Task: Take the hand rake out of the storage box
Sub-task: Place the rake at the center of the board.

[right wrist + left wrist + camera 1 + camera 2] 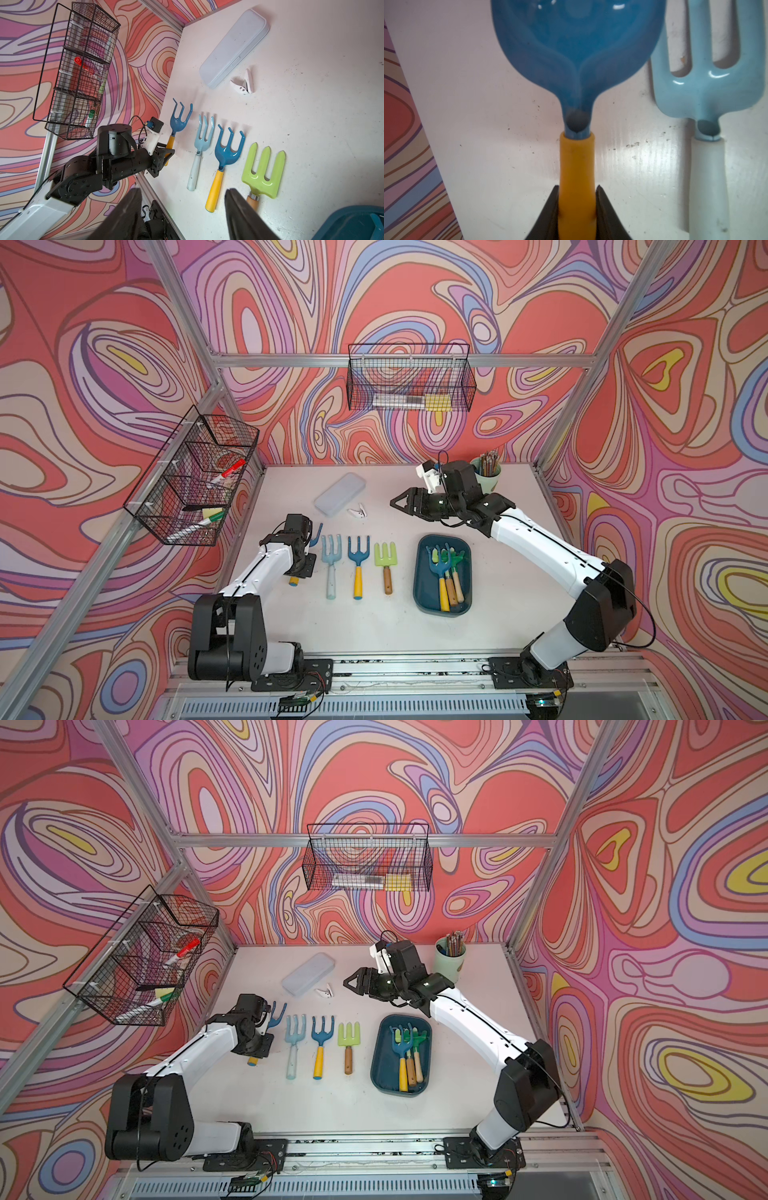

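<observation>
Left gripper [577, 188] clamped on yellow handle of blue hand rake [577, 52] just beside light-blue rake [708, 83], likely extending the row; right gripper [182, 190] part open, empty, storage box [442, 611] near it holds more rakes [435, 562].

You will find the dark teal plastic storage box [424, 589] on the white counter [374, 626], right of the row of hand rakes [357, 562].

Both top views: high at front, looking down over the whole bench [374, 626], near-identical. Left wrist: close-up along its jaws, yellow-handled blue rake [576, 62]. Right wrist: higher, wider, shares the rake row [227, 149] with top views.
</observation>
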{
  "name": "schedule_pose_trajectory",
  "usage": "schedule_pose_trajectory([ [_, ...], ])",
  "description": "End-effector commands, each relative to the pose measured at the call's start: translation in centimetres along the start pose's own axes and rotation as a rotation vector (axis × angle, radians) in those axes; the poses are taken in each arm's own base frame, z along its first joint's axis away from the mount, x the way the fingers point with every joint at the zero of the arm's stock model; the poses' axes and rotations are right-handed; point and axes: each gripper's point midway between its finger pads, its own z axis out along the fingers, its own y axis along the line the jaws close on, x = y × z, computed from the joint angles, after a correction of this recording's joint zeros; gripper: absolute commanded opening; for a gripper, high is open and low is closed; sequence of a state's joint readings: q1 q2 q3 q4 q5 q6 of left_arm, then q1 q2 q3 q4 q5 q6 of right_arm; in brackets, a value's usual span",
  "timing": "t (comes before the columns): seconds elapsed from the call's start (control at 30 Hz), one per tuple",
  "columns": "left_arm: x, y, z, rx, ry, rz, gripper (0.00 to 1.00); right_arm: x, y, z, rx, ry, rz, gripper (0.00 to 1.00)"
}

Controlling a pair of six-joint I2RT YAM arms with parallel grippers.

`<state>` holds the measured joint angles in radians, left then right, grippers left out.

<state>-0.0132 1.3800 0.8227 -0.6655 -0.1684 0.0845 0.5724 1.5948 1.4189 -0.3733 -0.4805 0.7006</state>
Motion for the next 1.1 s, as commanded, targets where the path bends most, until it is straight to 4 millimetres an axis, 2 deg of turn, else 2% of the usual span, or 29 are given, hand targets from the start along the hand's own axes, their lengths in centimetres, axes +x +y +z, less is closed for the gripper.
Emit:
schedule_pose_trajectory([
  [0.0,-0.3,0.5,-0.3,-0.015,0.000,0.048,0.18,0.0,0.1,0.2,-0.024,-0.003,-0.003,0.65],
  [0.2,0.6,0.5,1.1,-0.015,0.140,0.096,0.14,-0.3,0.3,0.7,-0.031,0.004,-0.004,0.65],
  [0.37,1.5,1.2,0.4,-0.042,0.223,0.127,0.17,-0.8,0.5,1.1,-0.030,0.007,-0.016,0.65],
  [0.63,1.9,2.0,-1.3,-0.072,0.201,0.141,0.20,-1.3,1.3,1.9,-0.069,0.026,-0.009,0.65],
  [0.8,3.0,1.2,-1.0,-0.051,0.220,0.173,0.22,-1.4,1.8,1.6,-0.066,0.023,-0.026,0.65],
  [0.93,3.7,1.5,-0.6,-0.080,0.252,0.183,0.24,-1.4,1.9,1.5,-0.066,0.024,-0.027,0.65],
  [1.07,3.2,1.9,-0.2,-0.112,0.263,0.174,0.25,-1.3,2.1,1.4,-0.067,0.025,-0.031,0.65],
])
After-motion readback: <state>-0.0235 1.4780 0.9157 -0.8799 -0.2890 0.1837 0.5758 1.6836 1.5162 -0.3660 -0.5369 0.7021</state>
